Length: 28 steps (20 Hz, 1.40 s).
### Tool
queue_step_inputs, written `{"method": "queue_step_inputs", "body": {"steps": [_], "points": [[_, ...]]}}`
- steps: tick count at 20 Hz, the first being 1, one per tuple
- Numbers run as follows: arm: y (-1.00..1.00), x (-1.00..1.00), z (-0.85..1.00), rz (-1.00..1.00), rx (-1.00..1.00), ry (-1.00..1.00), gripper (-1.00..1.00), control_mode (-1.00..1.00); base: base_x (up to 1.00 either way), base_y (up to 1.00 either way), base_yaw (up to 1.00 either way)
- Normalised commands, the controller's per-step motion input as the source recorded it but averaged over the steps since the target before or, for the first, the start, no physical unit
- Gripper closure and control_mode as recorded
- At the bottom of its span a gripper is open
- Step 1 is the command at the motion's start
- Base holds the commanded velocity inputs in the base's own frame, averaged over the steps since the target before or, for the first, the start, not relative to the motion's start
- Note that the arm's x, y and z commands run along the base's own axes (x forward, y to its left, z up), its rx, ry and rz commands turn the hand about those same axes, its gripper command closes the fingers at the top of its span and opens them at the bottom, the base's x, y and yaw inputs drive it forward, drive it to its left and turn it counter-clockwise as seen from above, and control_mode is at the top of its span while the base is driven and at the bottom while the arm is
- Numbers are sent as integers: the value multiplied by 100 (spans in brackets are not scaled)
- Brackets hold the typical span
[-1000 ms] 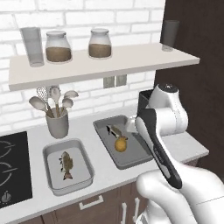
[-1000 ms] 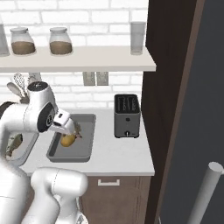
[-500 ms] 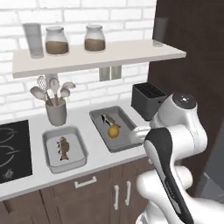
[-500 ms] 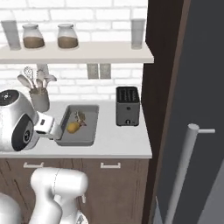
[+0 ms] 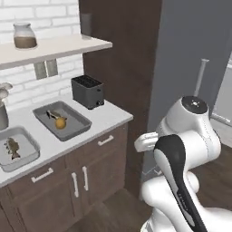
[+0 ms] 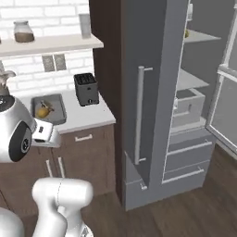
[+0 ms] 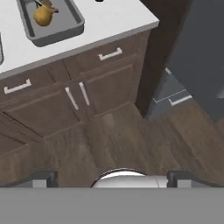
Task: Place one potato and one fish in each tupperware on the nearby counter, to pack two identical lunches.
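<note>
Two tupperware tubs lie on the counter (image 5: 105, 118). The right tupperware (image 5: 74, 122) holds a yellow-brown potato (image 5: 60, 123) and a fish (image 5: 53, 114). In the left tupperware (image 5: 25, 154) lies one fish (image 5: 12, 147). The hand view catches the right tupperware (image 7: 65, 27) with its potato (image 7: 43, 15) at top left. My gripper (image 7: 112, 178) is open and holds nothing. It hangs off the counter's front, over the wooden floor, with its fingertips (image 7: 41, 178) wide apart.
A black toaster (image 5: 88, 91) stands at the counter's right end. Dark cabinet doors (image 7: 100, 83) run below. To the right rises a tall grey fridge (image 6: 143, 102) with a long handle, its far door open on shelves (image 6: 194, 78). A wall shelf (image 5: 50, 47) carries a jar.
The whole picture has shifted: the base has backed off and swung right, so the counter slid left and the fridge came into view. The tubs' contents are unchanged. The gripper stayed open.
</note>
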Motion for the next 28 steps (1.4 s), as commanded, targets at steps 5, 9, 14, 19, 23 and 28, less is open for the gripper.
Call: {"method": "queue_step_inputs", "body": {"steps": [5, 9, 14, 19, 23, 28], "points": [[0, 0, 0, 0, 0, 0, -100, 100, -6, 1, -100], [0, 0, 0, 0, 0, 0, -100, 100, 13, -55, -92], [0, 0, 0, 0, 0, 0, -100, 100, 47, -90, -73], [0, 0, 0, 0, 0, 0, -100, 100, 99, -67, -24], [0, 0, 0, 0, 0, 0, -100, 100, 100, -28, 0], [0, 0, 0, 0, 0, 0, -100, 100, 100, -14, 0]]}}
